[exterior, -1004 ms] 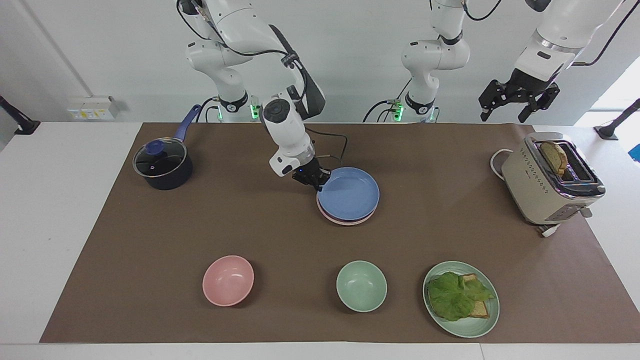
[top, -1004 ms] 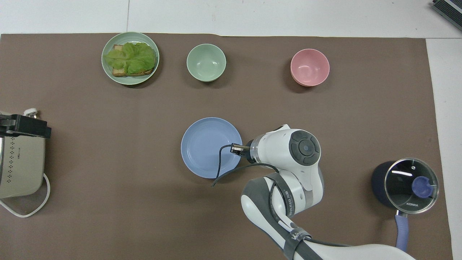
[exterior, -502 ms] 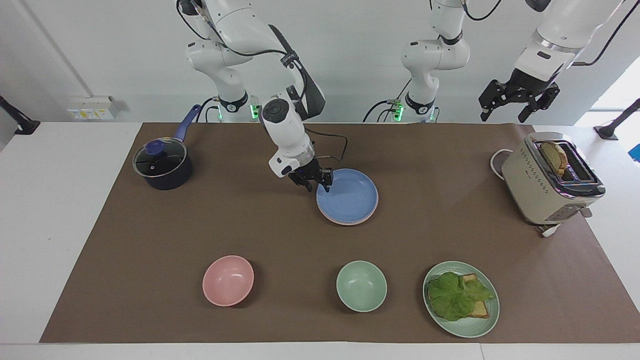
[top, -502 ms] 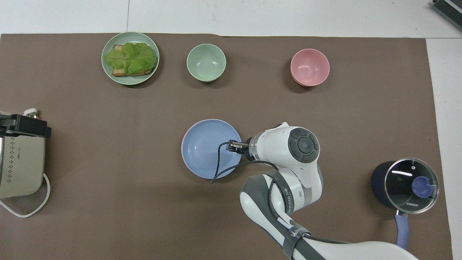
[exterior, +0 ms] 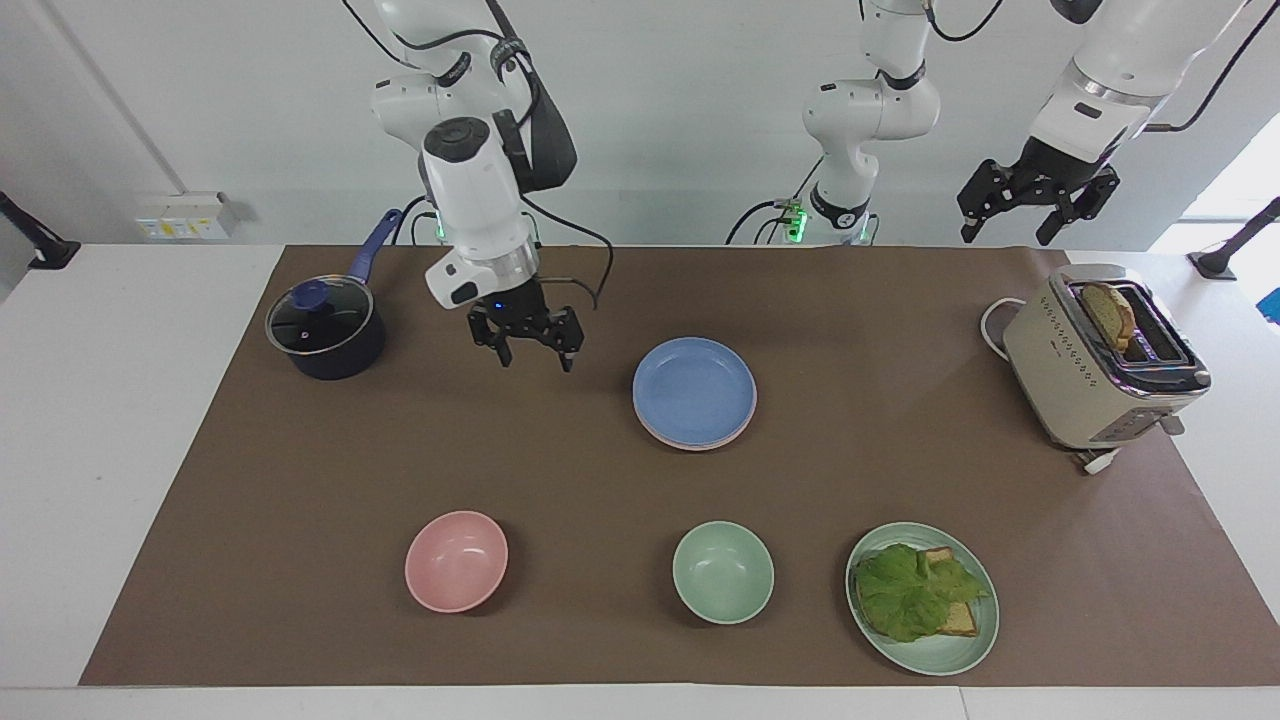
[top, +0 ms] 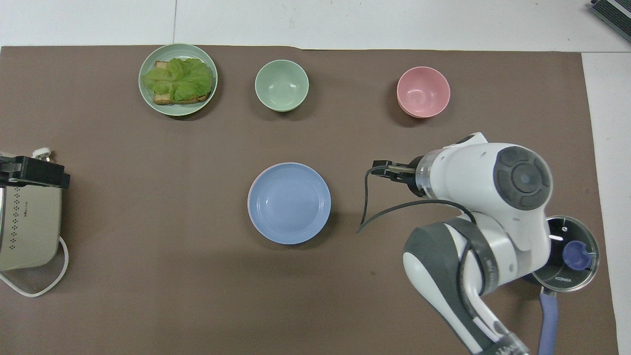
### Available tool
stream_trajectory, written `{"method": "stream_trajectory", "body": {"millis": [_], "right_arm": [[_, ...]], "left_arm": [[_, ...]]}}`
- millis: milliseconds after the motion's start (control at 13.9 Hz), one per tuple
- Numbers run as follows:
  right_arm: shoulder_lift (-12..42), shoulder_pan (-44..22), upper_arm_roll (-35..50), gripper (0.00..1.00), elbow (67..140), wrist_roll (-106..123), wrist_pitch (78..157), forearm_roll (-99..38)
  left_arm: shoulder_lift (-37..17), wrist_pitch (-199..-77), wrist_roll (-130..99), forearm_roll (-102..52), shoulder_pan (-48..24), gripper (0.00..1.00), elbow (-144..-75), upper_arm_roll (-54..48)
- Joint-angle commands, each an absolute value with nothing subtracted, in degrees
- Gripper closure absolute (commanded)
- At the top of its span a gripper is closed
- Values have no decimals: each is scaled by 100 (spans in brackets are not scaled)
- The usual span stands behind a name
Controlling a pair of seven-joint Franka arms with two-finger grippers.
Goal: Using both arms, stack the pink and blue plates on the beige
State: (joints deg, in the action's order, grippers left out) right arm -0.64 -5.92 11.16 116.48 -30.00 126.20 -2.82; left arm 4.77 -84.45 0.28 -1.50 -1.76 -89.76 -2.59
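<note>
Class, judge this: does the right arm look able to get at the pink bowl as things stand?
Probably yes: the right pincer hangs open and empty over bare mat, and nothing stands between it and the pink bowl.

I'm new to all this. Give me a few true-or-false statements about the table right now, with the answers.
1. The blue plate lies on top of a stack. True.
2. The right gripper holds the blue plate. False: it is open and empty, over bare mat.
3. The toaster has bread in it. True.
4. The pink bowl sits on the blue plate. False: it stands alone, farther from the robots.
5. The left gripper grips the pot. False: it hangs above the toaster's end.
</note>
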Motion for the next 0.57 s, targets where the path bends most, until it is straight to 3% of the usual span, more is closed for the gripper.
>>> {"method": "stream_trajectory", "body": {"millis": [0, 215, 502], "right_arm": [[-298, -46, 1169, 0, 10945, -2499, 11396, -114], [-369, 473, 1160, 0, 9988, -1935, 10094, -114], [-369, 545, 1047, 0, 9563, -1803, 9406, 17]], "left_arm": [[598, -8376, 9, -202, -149, 0, -9062, -255], [598, -8376, 9, -202, -149, 0, -9062, -255], [598, -8376, 9, -202, -149, 0, -9062, -255]]}}
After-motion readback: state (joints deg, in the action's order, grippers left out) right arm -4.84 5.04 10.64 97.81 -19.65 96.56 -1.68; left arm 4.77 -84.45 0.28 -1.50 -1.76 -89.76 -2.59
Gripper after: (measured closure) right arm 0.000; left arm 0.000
